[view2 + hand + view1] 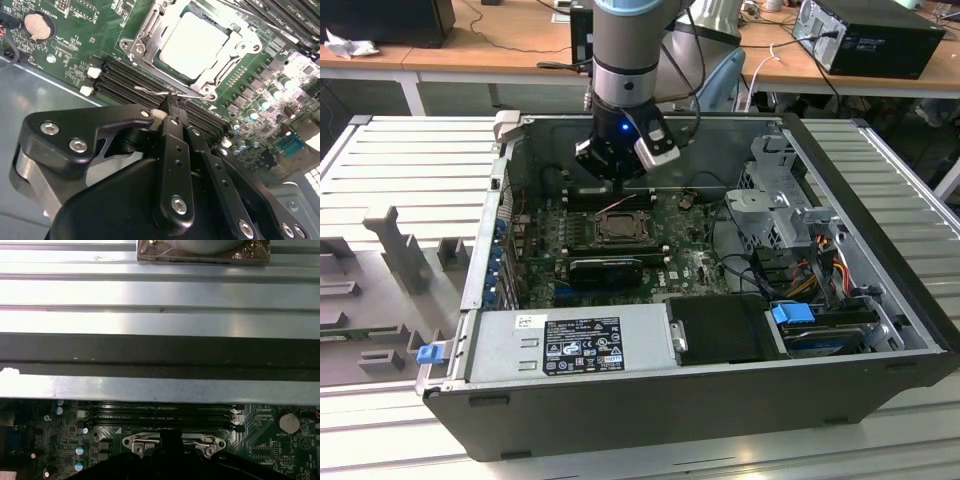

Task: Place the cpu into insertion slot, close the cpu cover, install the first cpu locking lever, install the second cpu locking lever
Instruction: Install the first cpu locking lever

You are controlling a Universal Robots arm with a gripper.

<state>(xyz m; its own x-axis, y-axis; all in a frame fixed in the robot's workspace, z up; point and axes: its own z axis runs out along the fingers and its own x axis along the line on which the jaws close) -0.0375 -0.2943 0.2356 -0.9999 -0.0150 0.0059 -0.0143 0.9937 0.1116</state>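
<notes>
End effector point(170, 107) first: from my remote seat I see its two black fingers point(175, 150) pressed together in the second wrist view, pinched on the thin wire of a cpu locking lever point(152, 91), whose free end pokes out to one side of the tips. So I call it clenched on that lever, with nothing else carried. The cpu point(196, 44) already sits in the insertion slot point(150, 56); its pale square top shows through the cut-out of the cpu cover point(227, 67), which lies flat over it, so the first two steps look done to me. The relation that matters is this: the socket lies just beyond the fingertips, across the row of dark memory slots point(120, 77), and the lever wire runs roughly along the socket's nearer edge, parallel to those slots. In the exterior view the arm point(625, 60) reaches down into the open computer case point(880, 200), with the end effector hanging over the far part of the green motherboard point(695, 265), just behind the socket point(620, 227). A coin cell battery point(36, 26) sits well off to one side of the socket. I cannot tell from these views whether this is the first or the second lever, nor whether it is hooked under its catch yet.
</notes>
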